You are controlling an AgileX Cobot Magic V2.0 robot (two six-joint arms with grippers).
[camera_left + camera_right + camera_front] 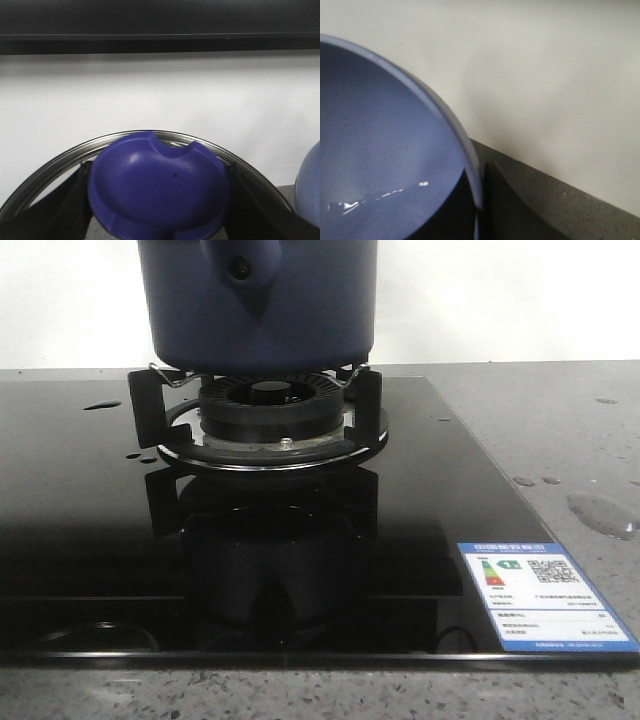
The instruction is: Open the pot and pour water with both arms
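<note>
White wall fills the back of every view, and below it a shiny black stove top (90, 540) sits in a gray speckled counter (560, 420). On the stove, the big dark blue pot (260, 310) sits on the black burner stand (255, 415), its stubby knob with the dark hole facing the front camera. No arm shows in the front view. The left gripper (159, 210) is pinching a round blue knob (159, 192) between its two dark fingers (70, 205), with the shiny metal rim of a lid (45, 175) curving just behind the knob, so the lid looks to be off the pot. Off to one side of that gripper peeks a lighter blue round thing (310, 190). The right wrist camera looks into a blue bowl-like inside (380, 150) with small shiny spots low down that may be water (350, 204); the right gripper is closed on the blue rim, its dark fingers showing at the bottom middle. Small drops and a puddle (600, 512) lie on the counter, and more drops (100, 405) sit on the black glass. Things could go wrong from here: the wet, slick surfaces could let something slide, the lid could slip from a pinch on such a smooth knob, and a fast tip could splash more water out.
</note>
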